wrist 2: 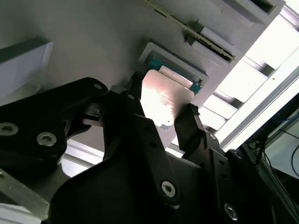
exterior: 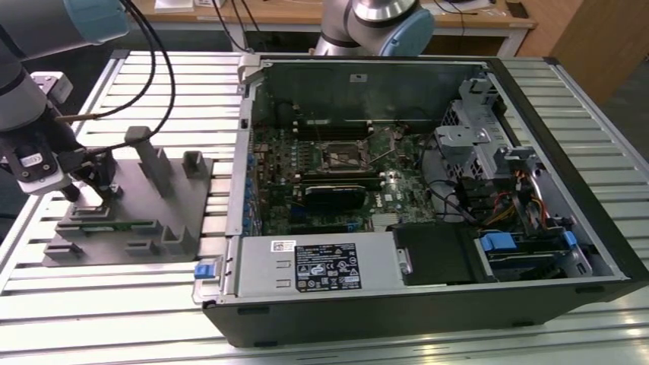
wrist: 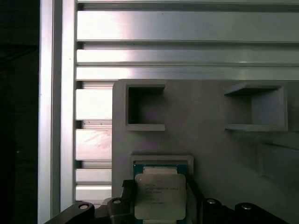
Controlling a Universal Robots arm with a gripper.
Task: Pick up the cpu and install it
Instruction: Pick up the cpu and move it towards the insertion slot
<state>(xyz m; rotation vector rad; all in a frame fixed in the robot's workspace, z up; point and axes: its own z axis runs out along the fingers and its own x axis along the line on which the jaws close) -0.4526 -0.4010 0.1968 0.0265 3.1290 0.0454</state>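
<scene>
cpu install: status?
Done: nothing yet; the cpu sits in its recess on the grey holder. In hand: the claw is down around it; can't tell if it grips. Left: the lift and the whole install into the socket.

Fixture posts set close at two o'clock of the jaws, case wall at three, memory stick in the grey holder at six
</scene>
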